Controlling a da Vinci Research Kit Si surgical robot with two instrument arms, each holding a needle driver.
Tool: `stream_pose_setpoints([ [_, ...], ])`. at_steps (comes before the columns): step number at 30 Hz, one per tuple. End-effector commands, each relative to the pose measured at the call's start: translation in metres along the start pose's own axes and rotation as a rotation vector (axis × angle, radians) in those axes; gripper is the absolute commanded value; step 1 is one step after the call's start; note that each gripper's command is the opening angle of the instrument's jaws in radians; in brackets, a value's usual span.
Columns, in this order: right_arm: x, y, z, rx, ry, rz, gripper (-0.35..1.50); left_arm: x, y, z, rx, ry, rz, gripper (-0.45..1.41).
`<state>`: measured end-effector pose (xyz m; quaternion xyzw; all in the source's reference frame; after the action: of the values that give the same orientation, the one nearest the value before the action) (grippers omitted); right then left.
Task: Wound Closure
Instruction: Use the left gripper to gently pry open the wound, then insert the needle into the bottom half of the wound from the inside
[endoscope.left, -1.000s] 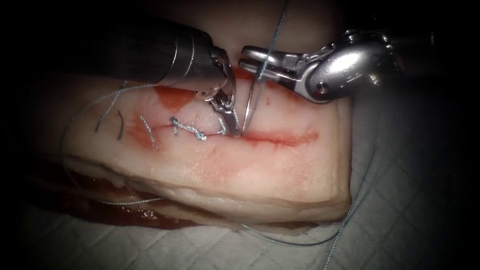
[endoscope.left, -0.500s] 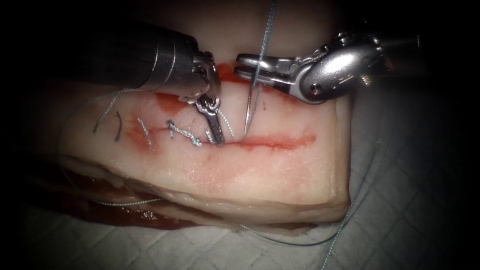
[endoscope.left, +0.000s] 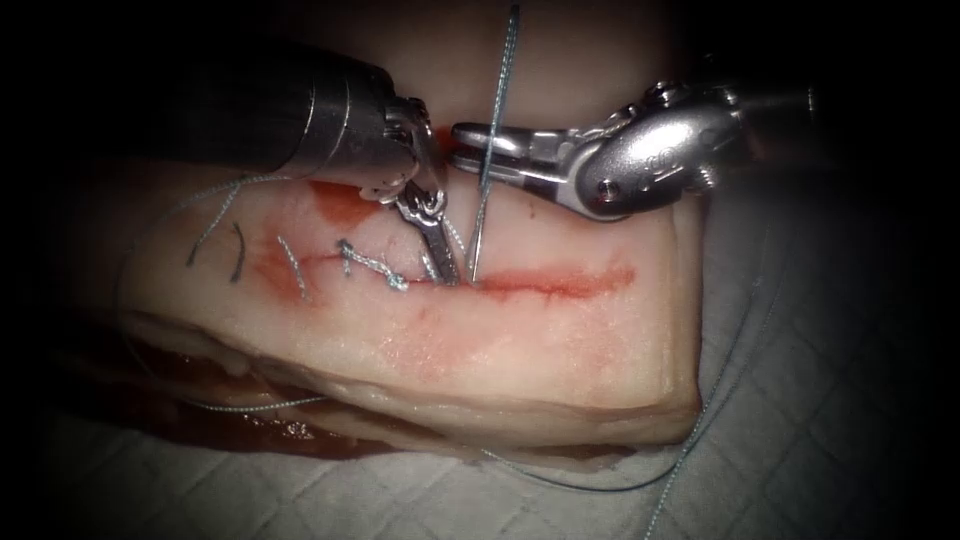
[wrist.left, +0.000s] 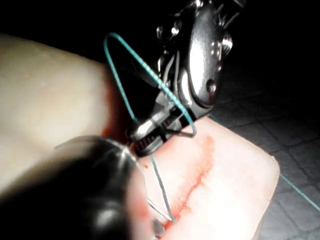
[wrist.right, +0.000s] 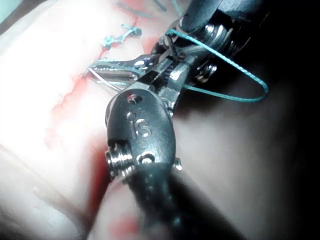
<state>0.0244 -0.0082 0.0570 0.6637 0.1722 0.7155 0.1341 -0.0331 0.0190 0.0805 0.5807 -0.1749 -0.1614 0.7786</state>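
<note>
Quilted grey cloth (endoscope.left: 800, 420) lies under the tissue (endoscope.left: 560, 350), a pale block whose cut (endoscope.left: 560, 282) runs left to right across its top.

At the cut stands the needle (endoscope.left: 478, 225), nearly upright, its point touching the tissue at the cut's upper edge, just left of the open red stretch; whether the tip has entered cannot be told. The right tool (endoscope.left: 470, 148) has its jaws closed on the needle near its blunt end, well above the tissue. The thread (endoscope.left: 503, 70) rises from there out of the top of the endoscope view, and another stretch trails off the tissue's right end onto the cloth.

The left tool (endoscope.left: 440, 262) points down just left of the needle, its tip resting on the tissue at the cut; whether its jaws are apart or together cannot be told, nor whether they grip anything.

Further left, 3 stitches (endoscope.left: 370, 265) cross the cut, with cut ends of thread (endoscope.left: 238, 250) beyond them. Red fluid (endoscope.left: 345, 205) stains the tissue beside the left tool's wrist.
</note>
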Motion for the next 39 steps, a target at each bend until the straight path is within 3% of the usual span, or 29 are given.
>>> stream_pose_setpoints([
  [1,0.0004,-0.0005,0.0008,0.002,-0.004,-0.002,-0.35,-0.0010,0.0009,0.0001,-0.057,0.011,0.015,-0.45],
  [5,0.0004,-0.0007,0.0004,-0.001,-0.009,-0.001,-0.35,-0.0012,0.0014,0.0007,-0.120,0.048,0.046,-0.45],
  [10,0.0005,-0.0012,-0.0004,-0.004,-0.013,0.003,-0.35,-0.0006,0.0017,0.0019,-0.128,0.074,0.065,-0.45],
  [12,0.0006,-0.0013,-0.0009,-0.007,-0.017,0.004,-0.35,0.0001,0.0014,0.0025,-0.085,0.121,0.083,-0.45],
  [15,0.0007,-0.0013,-0.0009,-0.007,-0.017,0.003,-0.35,0.0007,0.0008,0.0028,0.004,0.119,0.097,-0.45],
  [26,0.0007,-0.0006,0.0008,0.012,-0.005,-0.005,-0.35,0.0008,-0.0003,0.0019,0.110,0.099,0.037,-0.45],
  [39,0.0014,0.0007,0.0014,0.010,0.000,0.028,-0.35,0.0005,-0.0008,0.0010,0.116,0.073,0.045,-0.45],
])
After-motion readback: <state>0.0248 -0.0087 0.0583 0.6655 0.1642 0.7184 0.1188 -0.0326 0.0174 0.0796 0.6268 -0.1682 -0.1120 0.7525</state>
